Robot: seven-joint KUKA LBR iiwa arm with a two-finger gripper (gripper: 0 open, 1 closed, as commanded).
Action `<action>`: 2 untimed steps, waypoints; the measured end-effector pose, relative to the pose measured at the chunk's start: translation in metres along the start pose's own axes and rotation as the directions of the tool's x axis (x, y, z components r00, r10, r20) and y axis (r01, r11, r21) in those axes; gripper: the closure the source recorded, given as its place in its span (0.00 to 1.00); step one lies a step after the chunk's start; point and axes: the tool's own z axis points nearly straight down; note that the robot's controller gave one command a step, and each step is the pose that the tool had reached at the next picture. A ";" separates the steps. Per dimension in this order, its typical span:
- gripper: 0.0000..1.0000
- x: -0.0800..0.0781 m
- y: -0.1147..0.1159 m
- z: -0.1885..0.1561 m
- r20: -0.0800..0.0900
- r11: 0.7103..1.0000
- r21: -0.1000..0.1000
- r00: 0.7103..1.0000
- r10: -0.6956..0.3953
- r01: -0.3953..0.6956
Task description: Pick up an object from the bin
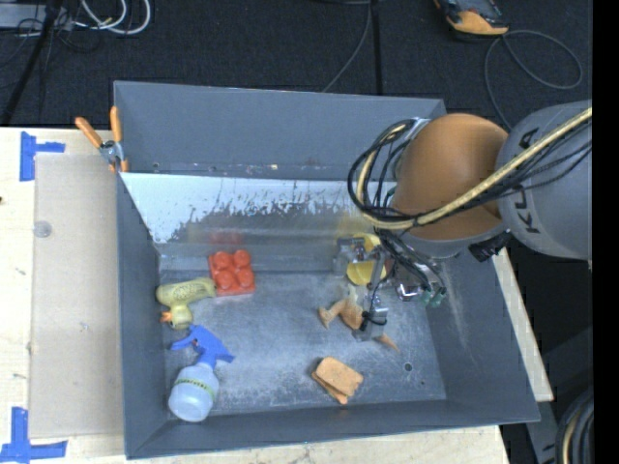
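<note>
Nearest the front wall of the grey bin (290,133) lie two things: one spray bottle (193,380) with a blue trigger head and a pale body, lying in the front left corner, and one tan spongy wedge (337,379) lying flat, front and right of centre. Behind the wedge, on the right-middle of the floor, the gripper (370,322) is down close to the bin floor. Whether it is released or clenched cannot be told, since its dark tip merges with the wrist hardware above it. One small brown angular piece (338,312) lies just beside the gripper, mostly on its left. It is the thing nearest the gripper, but whether the two touch cannot be told. Its thin orange-brown other end shows just to the gripper's right. Well apart, on the left of the floor, lies one yellow-green toy (184,298) shaped like a bird, just behind the spray bottle. One red studded block (232,271) lies just beside the toy, to its right and farther back. One yellow thing (359,272) lies behind the gripper near the back wall, partly hidden by the wrist. That makes six loose things. The arm's orange cover (450,172) and looped cables (372,177) hang over the back right corner and block the floor beneath.
</note>
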 end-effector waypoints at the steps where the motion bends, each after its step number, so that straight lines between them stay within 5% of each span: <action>1: 0.00 0.001 -0.023 0.053 -0.004 0.971 -0.002 0.971 -0.241 0.241; 2: 1.00 -0.026 -0.024 0.083 0.001 0.993 -0.001 0.993 -0.119 0.119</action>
